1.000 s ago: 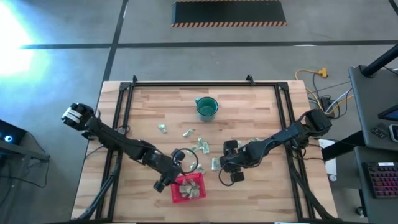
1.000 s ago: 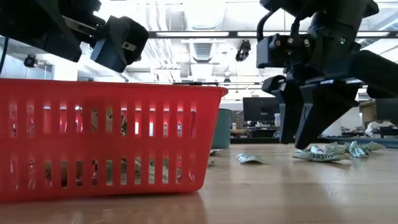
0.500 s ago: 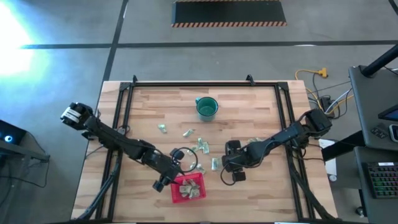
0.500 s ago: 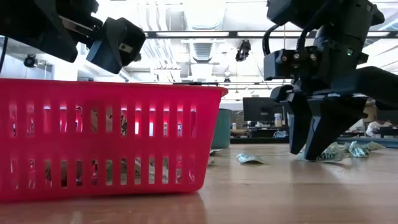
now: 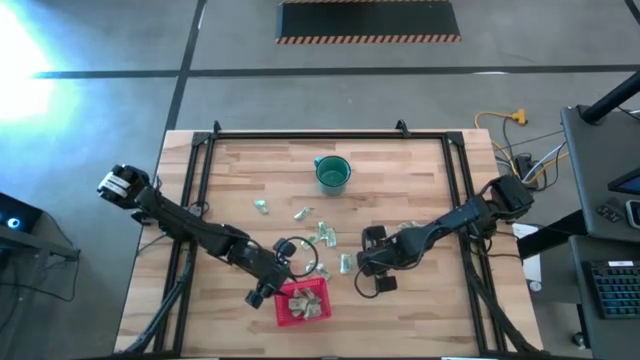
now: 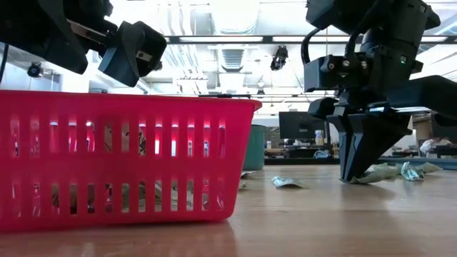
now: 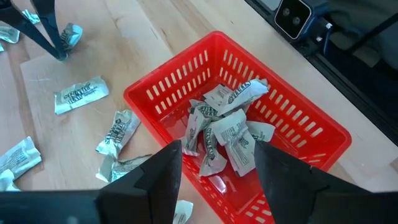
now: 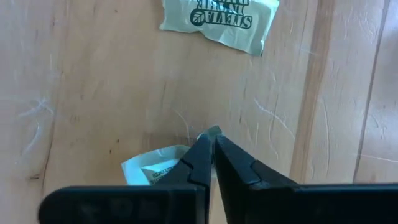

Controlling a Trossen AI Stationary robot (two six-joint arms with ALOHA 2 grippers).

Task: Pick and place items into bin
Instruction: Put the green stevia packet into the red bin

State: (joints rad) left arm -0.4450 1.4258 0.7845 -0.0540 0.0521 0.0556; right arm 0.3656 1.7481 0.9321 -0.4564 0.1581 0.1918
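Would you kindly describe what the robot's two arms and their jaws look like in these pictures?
Both arms are dark, near-black, jointed links. The left arm has a pale round cap at its outer joint. The right arm ends in a boxy black wrist with a cable looping into its top. The right gripper narrows to slim, pointed black jaws; the left gripper has the same kind of jaws, partly open.

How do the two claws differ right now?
The left claw is open and empty above the red basket; the right claw is shut on a packet, pinching it at the wooden table. Both are dark, two-fingered, and near scattered pale packets.
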